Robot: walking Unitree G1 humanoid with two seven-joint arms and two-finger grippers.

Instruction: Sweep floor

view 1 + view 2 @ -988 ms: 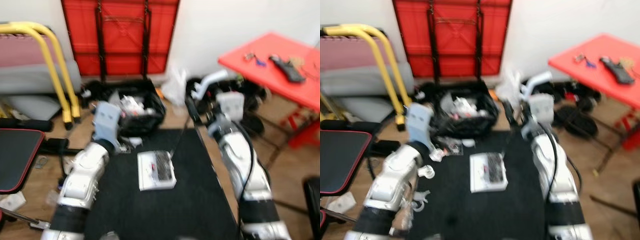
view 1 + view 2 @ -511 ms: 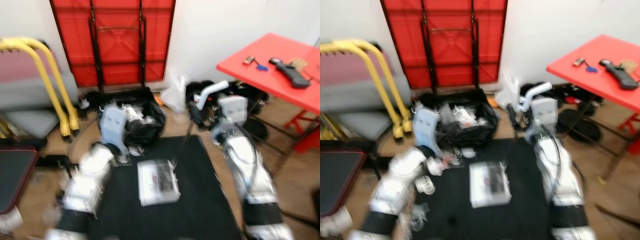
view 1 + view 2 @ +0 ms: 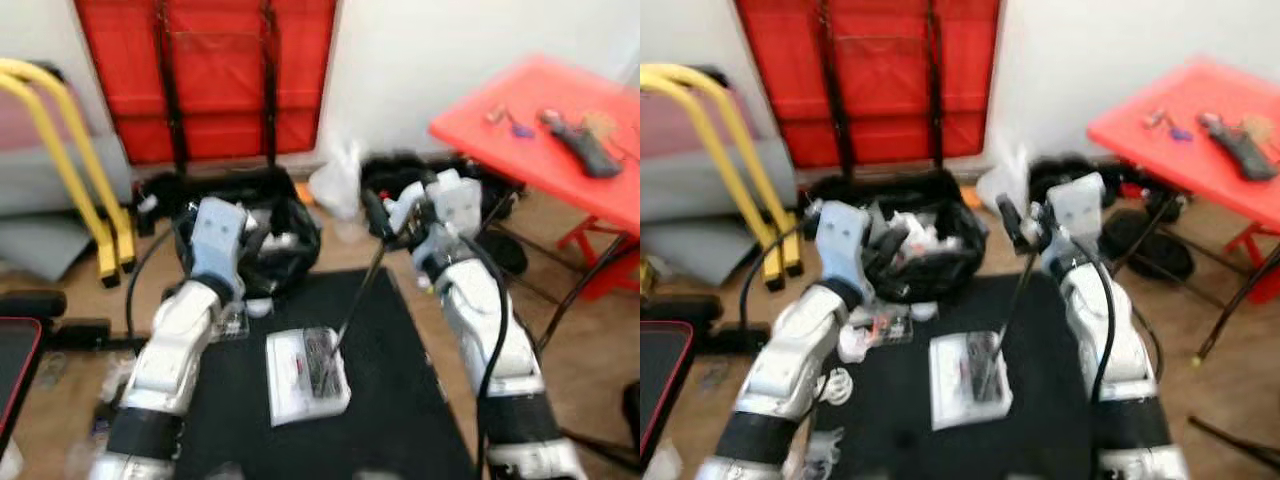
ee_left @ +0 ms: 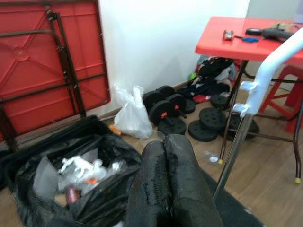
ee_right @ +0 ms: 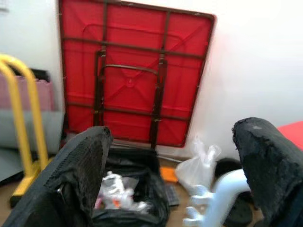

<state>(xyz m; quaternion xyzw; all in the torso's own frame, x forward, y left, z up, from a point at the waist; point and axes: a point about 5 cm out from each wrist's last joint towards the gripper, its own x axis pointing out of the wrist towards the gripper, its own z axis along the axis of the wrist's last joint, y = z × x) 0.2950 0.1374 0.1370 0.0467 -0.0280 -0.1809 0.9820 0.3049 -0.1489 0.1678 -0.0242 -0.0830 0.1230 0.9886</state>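
We see a wood-plank floor [image 4: 265, 165], a matt black mat [image 3: 390, 400], glossy black bin liner [image 4: 90, 146], crinkly white plastic bag [image 4: 130, 118], and rough-textured black fingers [image 4: 177, 179].

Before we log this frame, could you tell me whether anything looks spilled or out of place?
Yes: litter lies loose on the floor beside the black rubbish bag, at the black mat's edge, rather than inside it.

Red table [image 3: 540, 120] items blurred, far edge cropped.

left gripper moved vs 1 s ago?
Yes. The left gripper has swung toward the black trash bag, now over its rim instead of beside it.
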